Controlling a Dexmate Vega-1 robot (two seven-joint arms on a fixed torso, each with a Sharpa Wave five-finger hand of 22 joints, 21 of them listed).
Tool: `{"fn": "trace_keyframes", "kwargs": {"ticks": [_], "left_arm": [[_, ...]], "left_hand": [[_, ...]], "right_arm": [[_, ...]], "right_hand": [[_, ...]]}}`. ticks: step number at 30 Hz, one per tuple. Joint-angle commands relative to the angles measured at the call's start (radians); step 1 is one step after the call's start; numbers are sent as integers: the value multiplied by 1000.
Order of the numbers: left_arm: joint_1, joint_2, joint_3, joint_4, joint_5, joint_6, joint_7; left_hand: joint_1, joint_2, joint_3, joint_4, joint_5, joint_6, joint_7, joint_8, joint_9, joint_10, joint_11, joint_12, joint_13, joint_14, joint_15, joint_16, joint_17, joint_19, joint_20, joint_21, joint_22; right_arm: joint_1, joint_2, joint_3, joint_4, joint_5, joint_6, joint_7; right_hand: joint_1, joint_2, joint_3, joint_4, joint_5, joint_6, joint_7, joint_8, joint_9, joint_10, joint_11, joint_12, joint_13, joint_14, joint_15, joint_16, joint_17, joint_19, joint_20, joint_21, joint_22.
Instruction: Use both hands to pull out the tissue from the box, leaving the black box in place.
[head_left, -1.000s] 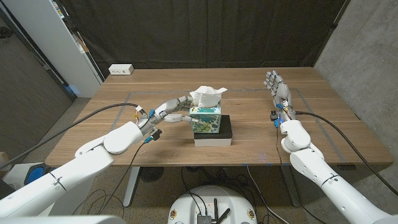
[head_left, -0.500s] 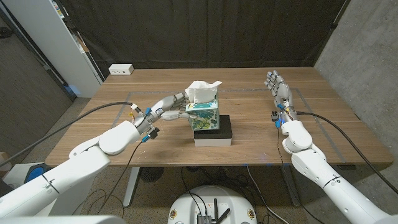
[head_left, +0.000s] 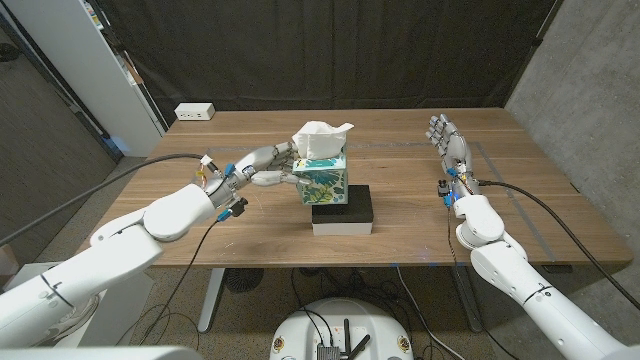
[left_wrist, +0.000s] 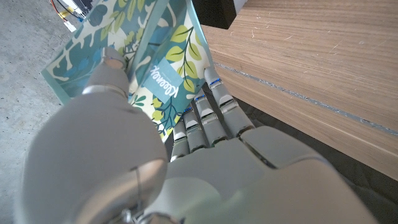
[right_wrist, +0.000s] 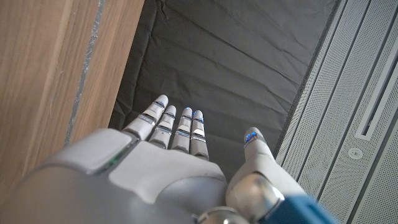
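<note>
Black-curtained room, wooden table (head_left: 250, 215): the leaf-patterned teal tissue box (head_left: 322, 181) is lifted off the black box (head_left: 343, 209).

The left hand (head_left: 262, 167) grips the tissue box from its 9 o'clock side, fingers wrapped on the printed wall, with white tissue (head_left: 318, 139) standing out of the top. The box hangs tilted just above the black box's 10 o'clock corner. The right hand (head_left: 448, 141) stands well apart at 3 o'clock, fingers straight and spread, holding nothing. A white power strip (head_left: 194, 112) lies at the table's far 11 o'clock corner, a white cabinet (head_left: 100, 70) beyond. Bare wood lies open between the boxes and the right hand, and along the near edge.
</note>
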Motion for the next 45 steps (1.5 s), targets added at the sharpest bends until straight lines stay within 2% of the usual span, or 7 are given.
{"fn": "trace_keyframes", "kwargs": {"ticks": [1,21,27,45], "left_arm": [[32,17,-51,-35,-23,35,-24],[59,0,-80,-35,-19,39,-33],[53,-6,-80,-23,-22,34,-42],[20,-15,-59,5,-26,21,-59]], "left_hand": [[-5,15,3,5,5,1,8,4,1,0,4,-4,4,-3,-110,-9,4,-17,-3,-8,-1],[-3,16,0,2,5,-5,6,4,1,-5,2,-13,7,-14,-109,-18,4,-12,-3,-10,-1],[-3,18,0,2,5,-6,7,5,1,-5,1,-14,8,-15,-110,-19,5,-12,-3,-11,-1],[-3,22,-1,2,5,-6,7,8,1,-3,1,-18,10,-15,-111,-22,6,-17,-6,-16,-1]], "right_arm": [[-13,-6,6,-12,6,-5,2],[-78,-15,25,-65,16,-12,-19],[-98,-17,29,-83,5,-13,-31],[-173,-21,53,-142,-22,-6,-64]], "right_hand": [[6,3,1,-5,0,8,-2,6,3,5,2,3,5,0,1,1,3,6,3,7,1],[17,11,8,-13,3,8,-4,6,3,3,3,2,5,-2,-3,-1,0,5,-2,7,1],[19,11,9,-14,3,8,3,6,3,5,5,3,5,-2,-1,-2,0,5,-2,7,1],[20,12,8,-15,3,6,-1,5,3,5,6,3,5,-3,0,-2,1,4,-3,7,2]]}}
